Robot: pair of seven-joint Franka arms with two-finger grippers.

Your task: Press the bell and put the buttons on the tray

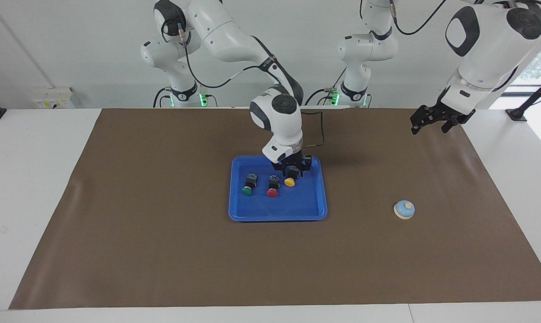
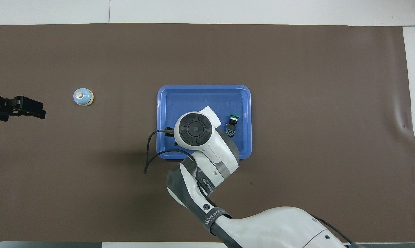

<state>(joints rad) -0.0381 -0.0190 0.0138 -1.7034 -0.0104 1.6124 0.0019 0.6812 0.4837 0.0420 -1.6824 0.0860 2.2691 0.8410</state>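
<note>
We judge the last placing done: our right gripper point(image 1: 292, 172) stands spread just over the yellow button point(image 1: 289, 181) in the tray point(image 1: 277, 208), beside the red button point(image 1: 272, 185) and the green button point(image 1: 248, 184). It seems to lie with its cap pointing away from the robots. Next we lift clear; the left gripper point(image 1: 428, 123) waits, spread, well apart from the bell point(image 1: 404, 209)

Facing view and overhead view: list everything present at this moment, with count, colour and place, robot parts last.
Tray: one, bright blue, mid-table.
Buttons: three, in a row in the tray: green button, red button, yellow button.
Bell: one, light blue with cream knob, on the mat toward the left arm's end.
Mat: one, brown, covering the table.
Right gripper: open, over the yellow button.
Left gripper: open, waiting above the mat's edge.
</note>
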